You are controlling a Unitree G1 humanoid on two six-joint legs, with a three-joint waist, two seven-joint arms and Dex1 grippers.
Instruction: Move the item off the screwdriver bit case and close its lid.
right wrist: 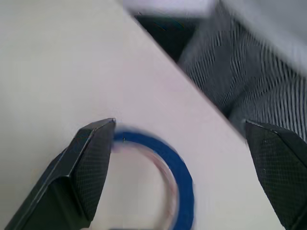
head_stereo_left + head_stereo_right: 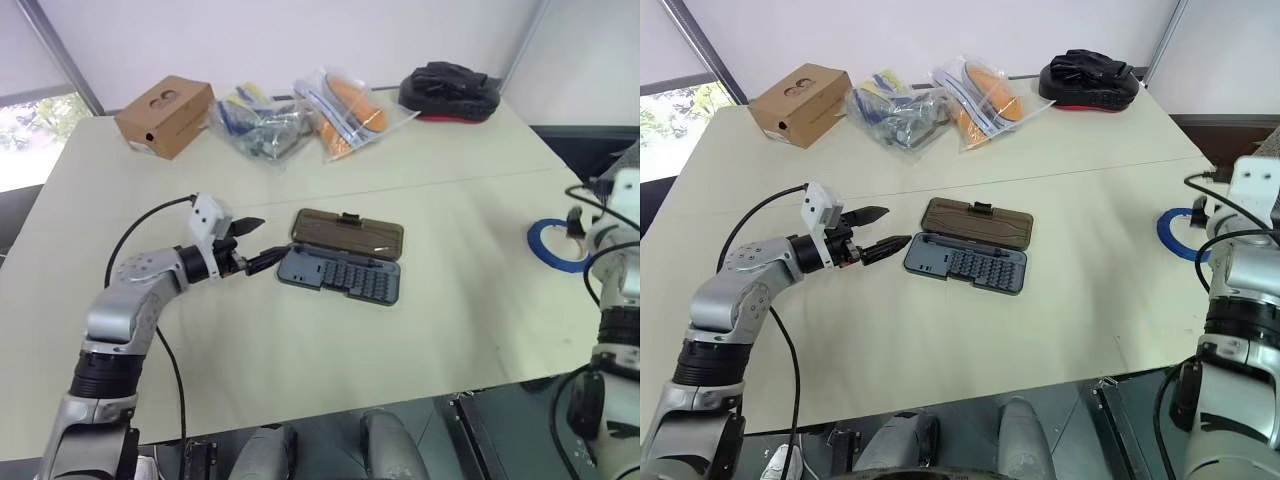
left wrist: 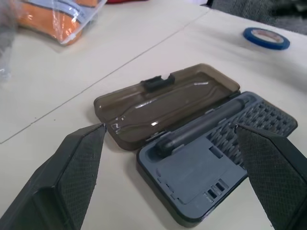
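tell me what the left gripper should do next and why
Probably reach the left gripper to the far edge of the lid to swing it shut. The blue tape roll already lies off the case, beside the right gripper; the lid lies flat open, and the left gripper is open at the case's end.

Bit case at middle of table, lid lying open behind base (toward far edge). Left pincer just beside case's left end. Tape roll near right edge, right pincer over it. Cardboard box at far-left corner; bags mid far edge; padded item at far-right corner.
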